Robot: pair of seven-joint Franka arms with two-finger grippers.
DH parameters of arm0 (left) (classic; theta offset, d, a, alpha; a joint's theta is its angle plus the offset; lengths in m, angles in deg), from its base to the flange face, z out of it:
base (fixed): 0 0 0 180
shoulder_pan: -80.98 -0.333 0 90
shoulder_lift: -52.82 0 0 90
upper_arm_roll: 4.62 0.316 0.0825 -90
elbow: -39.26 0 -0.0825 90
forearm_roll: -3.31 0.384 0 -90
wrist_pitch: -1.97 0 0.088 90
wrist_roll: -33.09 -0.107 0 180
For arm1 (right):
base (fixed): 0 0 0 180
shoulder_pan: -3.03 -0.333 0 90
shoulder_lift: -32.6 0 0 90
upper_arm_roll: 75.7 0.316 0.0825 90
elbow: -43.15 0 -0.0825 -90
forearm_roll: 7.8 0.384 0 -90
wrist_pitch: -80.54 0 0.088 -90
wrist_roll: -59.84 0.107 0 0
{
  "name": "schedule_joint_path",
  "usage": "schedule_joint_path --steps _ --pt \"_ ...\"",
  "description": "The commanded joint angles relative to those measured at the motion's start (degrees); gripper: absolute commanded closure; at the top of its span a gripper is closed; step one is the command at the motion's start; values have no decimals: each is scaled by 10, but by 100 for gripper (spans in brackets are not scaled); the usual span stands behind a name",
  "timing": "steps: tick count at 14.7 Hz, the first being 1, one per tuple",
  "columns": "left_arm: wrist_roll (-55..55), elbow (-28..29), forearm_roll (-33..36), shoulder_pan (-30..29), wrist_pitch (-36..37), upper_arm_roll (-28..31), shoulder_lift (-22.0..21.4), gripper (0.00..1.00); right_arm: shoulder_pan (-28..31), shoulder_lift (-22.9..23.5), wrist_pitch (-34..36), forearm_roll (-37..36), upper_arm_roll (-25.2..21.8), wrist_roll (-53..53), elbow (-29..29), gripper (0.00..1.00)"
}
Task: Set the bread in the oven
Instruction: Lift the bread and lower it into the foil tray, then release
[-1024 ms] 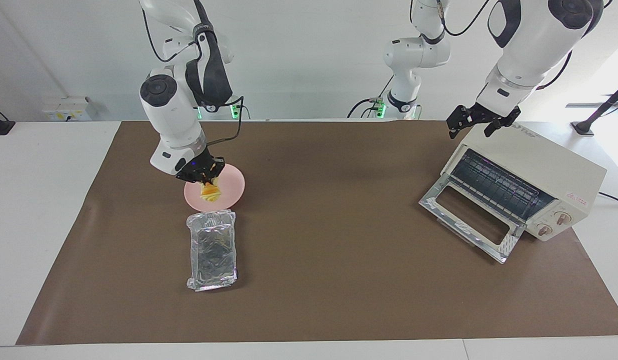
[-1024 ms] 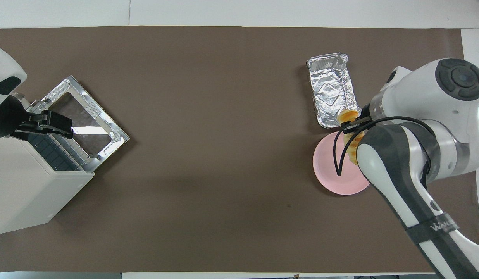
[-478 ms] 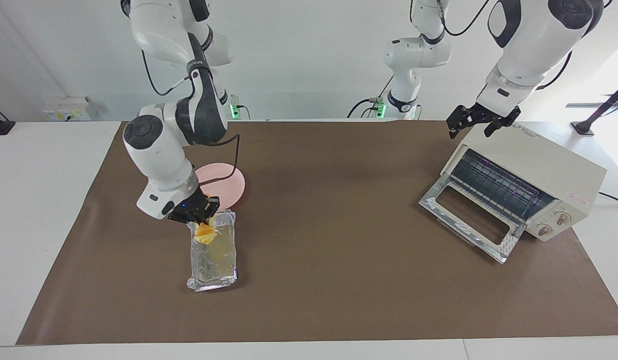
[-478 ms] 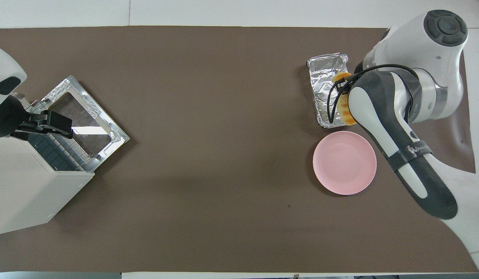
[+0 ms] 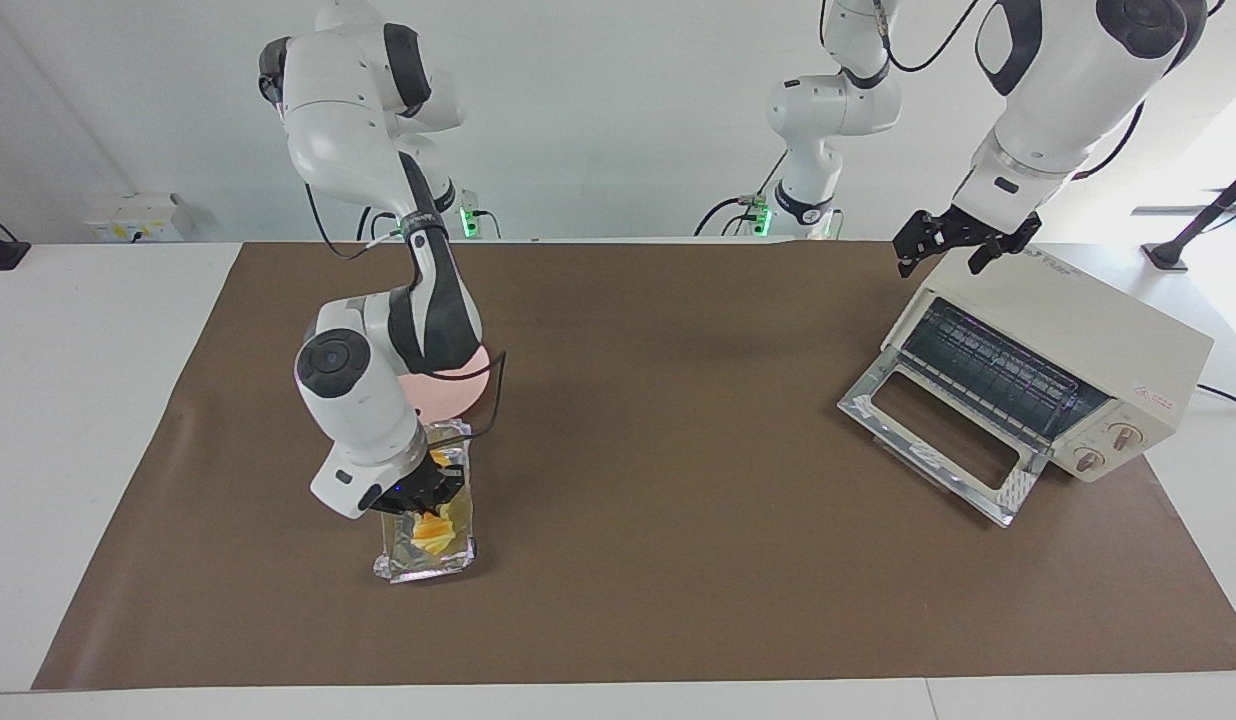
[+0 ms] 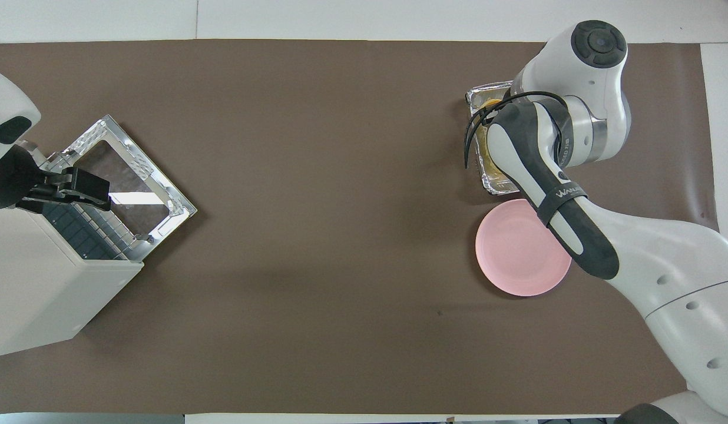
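So the right gripper (image 5: 425,497) is down over the foil tray (image 5: 425,560), clamped on the bread (image 5: 433,533). The bread hangs low in the tray's end farther from the robots; can't really tell if it's touching the foil, the arm hides most of it from overhead. The tray sits toward the right arm's end of the table (image 5: 678,600), with the pink plate (image 6: 517,259) just beside it, nearer to the robots. The left gripper (image 5: 963,243) waits with fingers apart over the oven (image 5: 1078,340), whose door (image 5: 938,440) is dropped open, at the left arm's end.
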Motion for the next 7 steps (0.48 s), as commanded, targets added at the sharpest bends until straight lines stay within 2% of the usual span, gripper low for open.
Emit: schedule_joint_path --steps 1,2,3,5,6,7 --pt "-1 11 -4 -10 0 -6 -14 0 3 -9 -34 -11 2 10 -35 100" --pt "-2 11 -4 -10 0 -6 -14 0 3 -9 -33 -11 2 11 -37 100" --pt "-2 11 -4 -10 0 -6 -14 0 3 -10 -31 -11 2 11 -37 92" --pt "-2 11 -4 -10 0 -6 -14 0 7 -14 -12 -10 2 10 -28 42" --pt "-2 11 -4 -10 0 -6 -14 0 6 -20 7 -6 2 10 -27 29" --pt "-2 11 -4 -10 0 -6 -14 0 7 -20 23 -8 2 10 -13 29"
